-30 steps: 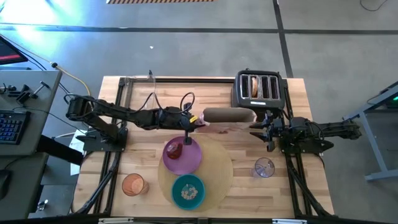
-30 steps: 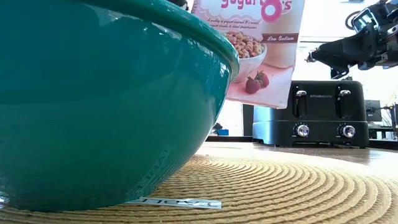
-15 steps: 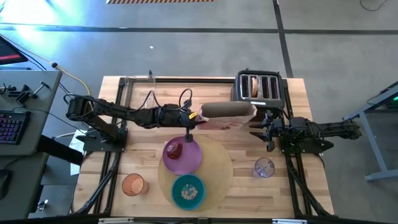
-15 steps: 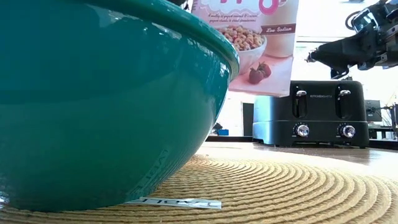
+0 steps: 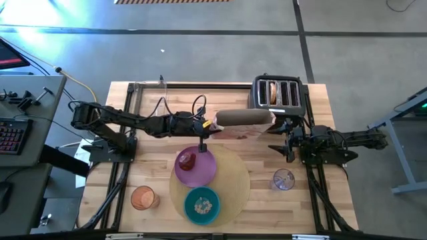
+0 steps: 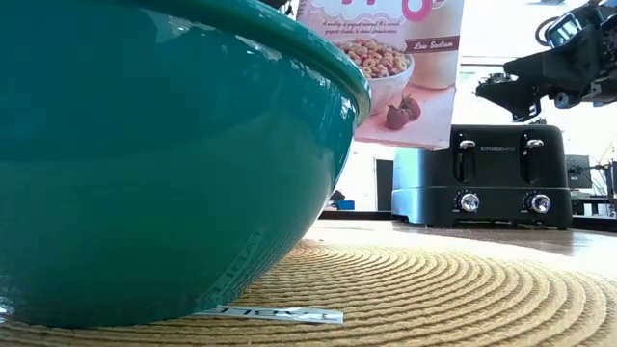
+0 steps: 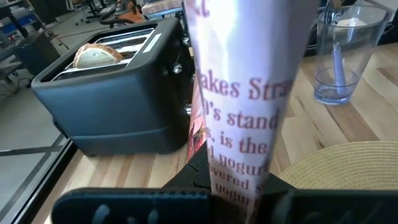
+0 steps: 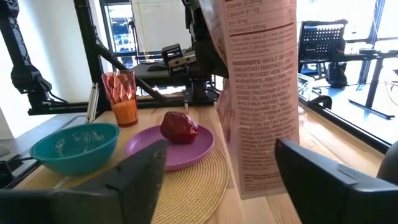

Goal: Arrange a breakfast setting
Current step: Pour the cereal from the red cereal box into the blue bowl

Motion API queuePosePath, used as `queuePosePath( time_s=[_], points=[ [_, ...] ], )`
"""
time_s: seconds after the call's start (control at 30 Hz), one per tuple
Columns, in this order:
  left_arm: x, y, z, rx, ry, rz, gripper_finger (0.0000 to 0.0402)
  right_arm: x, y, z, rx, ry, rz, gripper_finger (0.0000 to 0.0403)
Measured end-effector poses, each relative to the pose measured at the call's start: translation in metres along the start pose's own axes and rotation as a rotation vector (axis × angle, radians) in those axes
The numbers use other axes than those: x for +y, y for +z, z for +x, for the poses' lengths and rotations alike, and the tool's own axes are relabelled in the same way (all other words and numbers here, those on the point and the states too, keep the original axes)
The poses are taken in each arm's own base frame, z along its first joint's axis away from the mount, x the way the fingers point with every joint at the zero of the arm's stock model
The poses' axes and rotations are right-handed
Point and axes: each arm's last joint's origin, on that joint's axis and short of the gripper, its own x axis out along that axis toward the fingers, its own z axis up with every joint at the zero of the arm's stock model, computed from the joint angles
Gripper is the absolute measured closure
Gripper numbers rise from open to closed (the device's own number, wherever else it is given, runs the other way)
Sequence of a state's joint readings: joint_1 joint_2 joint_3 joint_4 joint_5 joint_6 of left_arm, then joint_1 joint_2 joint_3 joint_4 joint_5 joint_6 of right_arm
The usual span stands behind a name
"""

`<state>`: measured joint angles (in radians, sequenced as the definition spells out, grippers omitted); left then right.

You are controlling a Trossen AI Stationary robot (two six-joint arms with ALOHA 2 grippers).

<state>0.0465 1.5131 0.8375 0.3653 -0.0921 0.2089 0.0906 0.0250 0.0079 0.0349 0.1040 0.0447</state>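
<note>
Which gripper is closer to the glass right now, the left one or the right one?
Right. The right gripper hangs open just behind the glass, on that side of the table. The left gripper is across the table, shut on the cereal box.

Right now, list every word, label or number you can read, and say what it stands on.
"Low Sodium": front of the cereal box, low view.
"INGREDIENTS:" and "Calcium 60mg": side panel of the box, right wrist view; the rest is too small.
"'s stand", "is the": box panel clamped in the left gripper, cut off.
Toaster brand strip: too small.
Label under the teal bowl: unreadable.
</note>
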Motion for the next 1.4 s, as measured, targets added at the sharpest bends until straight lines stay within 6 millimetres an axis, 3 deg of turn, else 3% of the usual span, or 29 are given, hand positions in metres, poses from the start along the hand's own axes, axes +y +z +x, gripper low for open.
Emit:
queuePosePath(
  time_s=[0.13, 0.4, 0.7, 0.97, 1.4],
  points=[
    [0.000, 0.000, 0.000, 0.000, 0.000, 0.000, 0.0401, 0.000, 0.000, 0.000, 0.000, 0.003, 0.000, 0.0089],
    [0.000, 0.000, 0.000, -0.005, 0.001, -0.026, 0.0401, 0.000, 0.001, 0.000, -0.009, 0.000, 0.009, 0.0086],
    [0.001, 0.006, 0.000, -0.066, -0.001, -0.142, 0.0401, -0.002, 0.011, -0.001, -0.124, -0.067, 0.130, 0.0086],
    [-0.003, 0.012, -0.001, -0.117, -0.011, -0.159, 0.0401, -0.002, 0.010, -0.001, -0.111, -0.065, 0.261, 0.0086],
    [-0.005, 0.014, -0.002, -0.131, -0.037, -0.208, 0.0401, -0.002, 0.022, -0.002, -0.234, -0.057, 0.242, 0.0086]
  ],
)
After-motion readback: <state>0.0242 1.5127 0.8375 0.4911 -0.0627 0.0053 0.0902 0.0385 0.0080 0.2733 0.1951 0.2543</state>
